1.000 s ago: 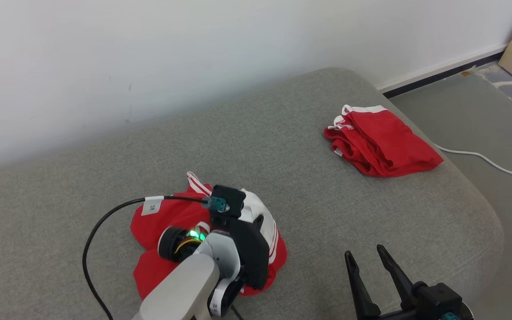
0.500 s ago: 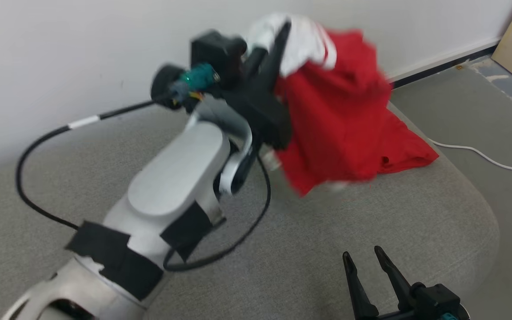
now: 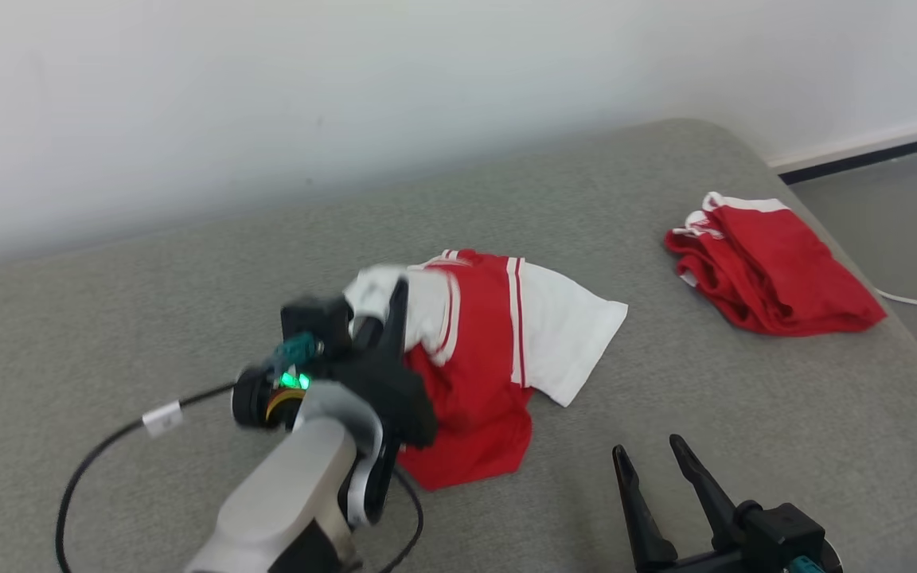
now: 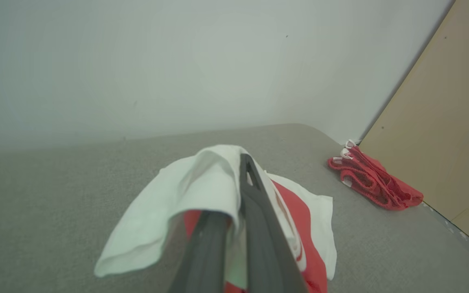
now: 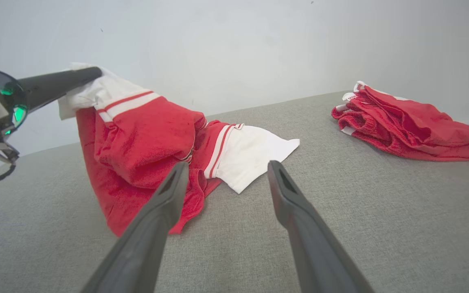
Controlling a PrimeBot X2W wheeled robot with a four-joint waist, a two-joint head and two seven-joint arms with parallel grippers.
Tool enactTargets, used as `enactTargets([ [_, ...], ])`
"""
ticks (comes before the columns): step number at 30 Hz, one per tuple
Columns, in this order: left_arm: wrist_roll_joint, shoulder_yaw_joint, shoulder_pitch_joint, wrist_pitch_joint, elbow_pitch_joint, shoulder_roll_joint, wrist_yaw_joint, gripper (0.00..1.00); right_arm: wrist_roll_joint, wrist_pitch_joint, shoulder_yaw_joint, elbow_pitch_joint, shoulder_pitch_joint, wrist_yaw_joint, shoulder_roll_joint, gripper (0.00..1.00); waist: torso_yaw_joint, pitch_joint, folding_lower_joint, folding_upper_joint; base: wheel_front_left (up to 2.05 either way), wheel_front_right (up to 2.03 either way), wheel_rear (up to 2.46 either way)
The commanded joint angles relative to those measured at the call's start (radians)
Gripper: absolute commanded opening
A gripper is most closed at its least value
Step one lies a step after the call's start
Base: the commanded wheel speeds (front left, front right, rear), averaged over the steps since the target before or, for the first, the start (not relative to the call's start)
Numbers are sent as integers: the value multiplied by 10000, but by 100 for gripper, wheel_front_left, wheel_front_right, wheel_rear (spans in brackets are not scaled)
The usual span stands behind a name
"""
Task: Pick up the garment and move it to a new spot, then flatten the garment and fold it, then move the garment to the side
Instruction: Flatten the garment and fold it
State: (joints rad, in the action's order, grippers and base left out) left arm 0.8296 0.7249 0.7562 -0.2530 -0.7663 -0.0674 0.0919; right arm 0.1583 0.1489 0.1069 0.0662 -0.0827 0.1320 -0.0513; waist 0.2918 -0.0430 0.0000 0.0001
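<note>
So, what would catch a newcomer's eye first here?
First the red and white cloth garment at the middle of the grey fabric cushion: the left jaws, shut on its white end, hold it raised while the rest lies on the cushion. Next, a folded red garment lies far right, and the right jaws stand open at the lower right.

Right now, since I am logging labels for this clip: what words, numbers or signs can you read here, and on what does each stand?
No text can be read in these pictures.
White cable tag: too blurred to read.
Red and white garment: stripes only, no lettering visible.
Folded red garment: white trim at its edge, nothing legible.
</note>
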Motion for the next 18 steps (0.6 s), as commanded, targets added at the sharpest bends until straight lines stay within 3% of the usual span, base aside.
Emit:
enactTargets([
  [1, 109, -103, -376, -94, -174, 24, 55, 0, -32, -17, 69, -22, 102, -21, 25, 100, -517, -15, 0, -1, 0, 0, 0],
  [9, -249, -1126, -1755, -119, 189, -208, 459, 3, 16, -26, 68, -14, 23, -21, 23, 100, -920, -28, 0, -1, 0, 0, 0],
  [11, -417, -1378, -2110, -121, 411, -279, 552, 38, 34, -14, 57, -3, -32, -21, 25, 100, -990, -28, 0, -1, 0, 0, 0],
  [12, -508, -1516, -2253, -122, 537, -325, 607, 49, 34, -7, 39, 6, -53, -21, 24, 100, -1017, -15, 0, -1, 0, 0, 0],
  [13, -596, -1633, -2417, -124, 625, -369, 686, 100, 36, -6, 32, 7, -66, -21, 24, 100, -1039, -16, 0, -1, 0, 0, 0],
  [18, -766, -2062, -3201, -121, 858, -770, 1070, 100, 72, -2, 48, 11, -30, -21, 24, 100, -1051, 32, 0, -1, 0, 0, 0],
])
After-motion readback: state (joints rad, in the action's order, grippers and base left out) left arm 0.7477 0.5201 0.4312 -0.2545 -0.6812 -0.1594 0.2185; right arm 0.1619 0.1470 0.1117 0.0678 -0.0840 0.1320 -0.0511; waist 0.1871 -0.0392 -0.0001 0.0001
